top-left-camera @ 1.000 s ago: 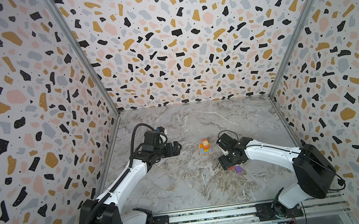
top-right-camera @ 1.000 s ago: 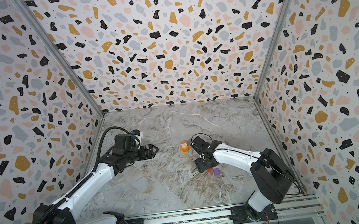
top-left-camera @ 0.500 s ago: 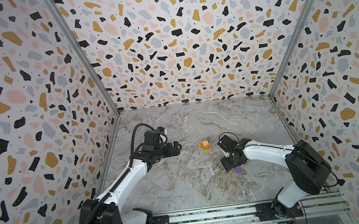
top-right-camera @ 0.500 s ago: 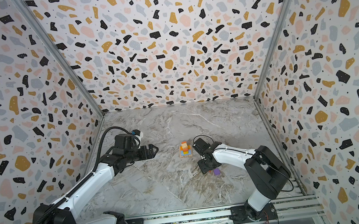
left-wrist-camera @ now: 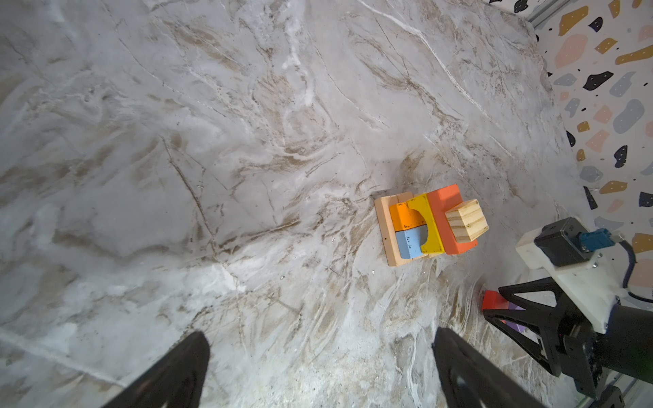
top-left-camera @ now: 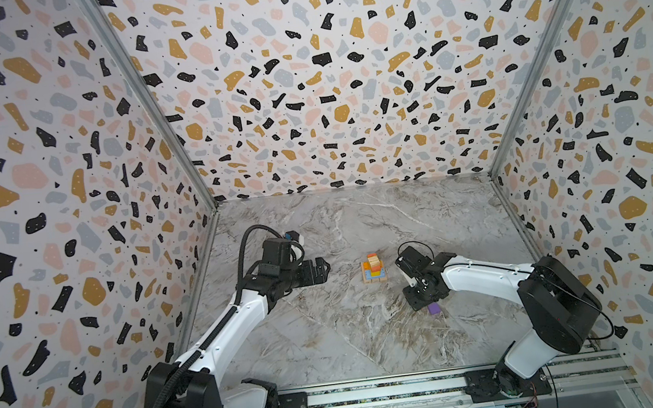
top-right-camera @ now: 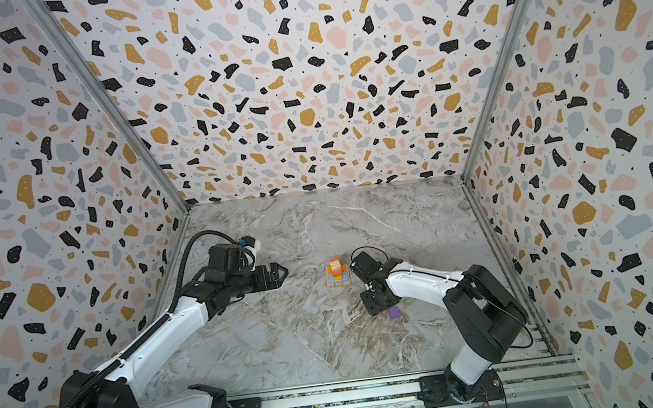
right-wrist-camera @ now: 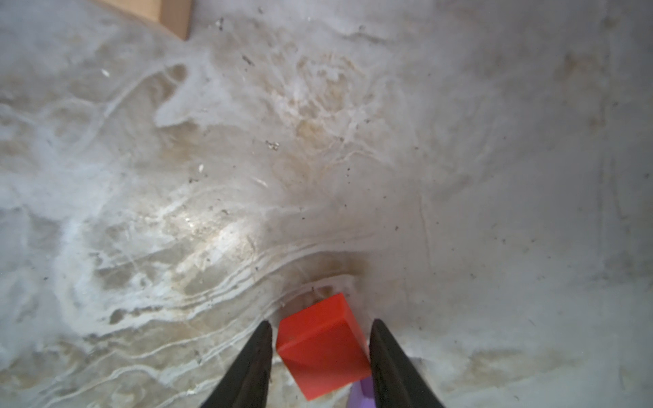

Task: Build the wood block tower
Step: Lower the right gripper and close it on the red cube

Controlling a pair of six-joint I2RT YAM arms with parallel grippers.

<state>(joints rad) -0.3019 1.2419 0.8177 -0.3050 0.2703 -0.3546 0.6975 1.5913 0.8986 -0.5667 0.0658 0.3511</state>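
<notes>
Purple cube (top-left-camera: 434,308) is nearest, just beside red cube (right-wrist-camera: 321,348) on table (top-left-camera: 331,338). Right gripper (right-wrist-camera: 321,324) straddles red cube w/ jaws close on both sides; can't tell if it's a firm pinch. Cube looks light, stiff, smooth-painted, so grip opposite flat faces. Beyond: tower (top-left-camera: 374,268) mid-table. Left gripper (left-wrist-camera: 319,335) has jaws spread wide, empty. No legible writing.

Marble tabletop (top-left-camera: 352,336), terrazzo-patterned walls (top-left-camera: 322,67)

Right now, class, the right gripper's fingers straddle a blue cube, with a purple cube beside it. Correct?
No: the right wrist view shows a red cube, not a blue one, between the fingers of the right gripper. The purple cube does lie beside it.
</notes>
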